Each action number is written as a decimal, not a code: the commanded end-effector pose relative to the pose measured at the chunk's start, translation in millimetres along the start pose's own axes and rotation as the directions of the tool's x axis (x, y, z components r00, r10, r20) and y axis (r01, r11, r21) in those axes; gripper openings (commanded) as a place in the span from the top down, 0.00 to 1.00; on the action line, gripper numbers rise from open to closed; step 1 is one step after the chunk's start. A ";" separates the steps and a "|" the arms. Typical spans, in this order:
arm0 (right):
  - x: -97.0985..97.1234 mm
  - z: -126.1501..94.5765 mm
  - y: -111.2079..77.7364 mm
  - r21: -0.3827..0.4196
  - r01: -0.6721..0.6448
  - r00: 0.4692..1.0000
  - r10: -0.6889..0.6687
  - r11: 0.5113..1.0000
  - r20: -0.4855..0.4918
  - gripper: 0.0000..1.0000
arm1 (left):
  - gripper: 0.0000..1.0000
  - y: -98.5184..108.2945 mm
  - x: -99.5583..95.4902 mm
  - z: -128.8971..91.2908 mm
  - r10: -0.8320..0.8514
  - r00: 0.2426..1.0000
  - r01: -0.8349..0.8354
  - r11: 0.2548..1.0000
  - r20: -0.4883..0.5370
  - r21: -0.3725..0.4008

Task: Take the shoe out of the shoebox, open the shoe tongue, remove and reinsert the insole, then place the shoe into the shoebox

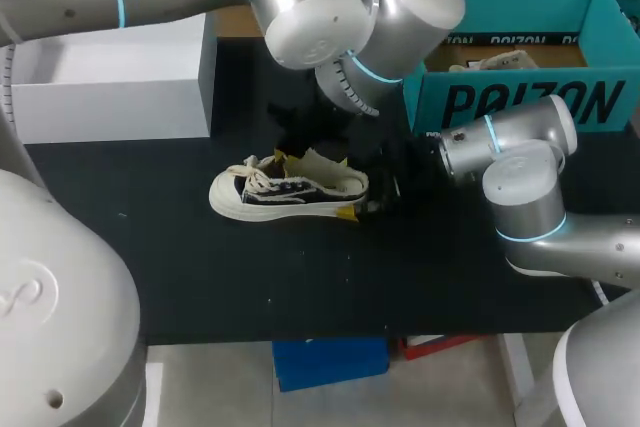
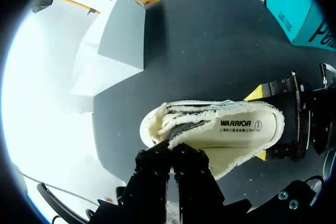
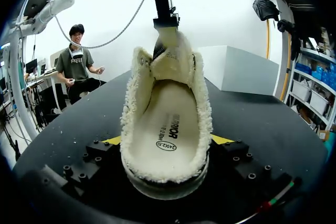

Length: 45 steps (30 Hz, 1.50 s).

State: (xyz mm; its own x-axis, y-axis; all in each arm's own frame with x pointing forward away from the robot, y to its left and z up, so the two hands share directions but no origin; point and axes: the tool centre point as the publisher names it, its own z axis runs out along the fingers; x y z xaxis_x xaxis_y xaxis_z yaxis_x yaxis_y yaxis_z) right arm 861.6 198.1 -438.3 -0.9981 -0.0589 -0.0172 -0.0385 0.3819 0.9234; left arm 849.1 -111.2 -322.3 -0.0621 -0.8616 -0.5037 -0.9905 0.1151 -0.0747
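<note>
A black and cream low shoe (image 1: 290,195) lies on the black mat with its toe to the left. Its smooth insole (image 2: 239,125) shows from above. My left gripper (image 1: 300,147) hangs over the shoe's middle, shut on the raised tongue (image 3: 167,59), which stands pulled up and forward. My right gripper (image 1: 375,192) sits at the heel; its yellow fingertips (image 3: 223,139) press both sides of the shoe (image 3: 165,129). The teal shoebox (image 1: 520,102) stands open at the back right, behind my right arm.
A white box (image 1: 110,77) stands at the back left of the mat, also beside the shoe's toe in the left wrist view (image 2: 121,30). Bare black mat lies in front of the shoe, up to the table's front edge.
</note>
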 end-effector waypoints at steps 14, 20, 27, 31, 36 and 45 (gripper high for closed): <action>-0.5 2.5 -1.2 0.002 -0.001 1.000 0.001 1.000 0.000 1.00 | 1.00 19.7 -36.4 15.1 -0.031 0.999 0.032 0.999 -0.026 0.035; -0.5 2.5 -1.2 0.002 -0.001 1.000 0.001 1.000 0.000 1.00 | 1.00 27.3 -46.4 21.4 -0.049 0.998 0.049 0.998 -0.031 0.029; -0.5 2.5 -1.2 0.002 -0.001 1.000 0.001 1.000 0.000 1.00 | 1.00 30.2 -52.2 32.4 -0.054 0.998 0.055 0.998 -0.035 0.022; -0.5 2.5 -1.2 0.002 -0.001 1.000 0.001 1.000 0.000 1.00 | 1.00 32.2 -54.7 37.9 -0.059 0.997 0.060 0.998 -0.040 0.013; -0.5 2.5 -1.2 0.002 -0.001 1.000 0.001 1.000 0.000 1.00 | 0.67 32.2 -58.3 46.4 -0.066 0.997 0.066 0.998 -0.043 0.001; -0.5 2.5 -1.2 0.002 -0.001 1.000 0.001 1.000 0.000 1.00 | 0.00 32.2 -59.7 55.9 -0.062 0.996 0.060 0.998 -0.067 -0.024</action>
State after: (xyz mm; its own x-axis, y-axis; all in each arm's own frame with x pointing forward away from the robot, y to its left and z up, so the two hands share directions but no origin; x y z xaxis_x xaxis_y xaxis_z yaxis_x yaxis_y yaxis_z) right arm 861.0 200.1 -438.1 -0.9981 -0.0599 -0.0173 -0.0390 0.3823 0.9232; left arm 827.3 -34.4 -339.3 -0.0046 -0.8914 -0.4532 -0.9952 0.0483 -0.0849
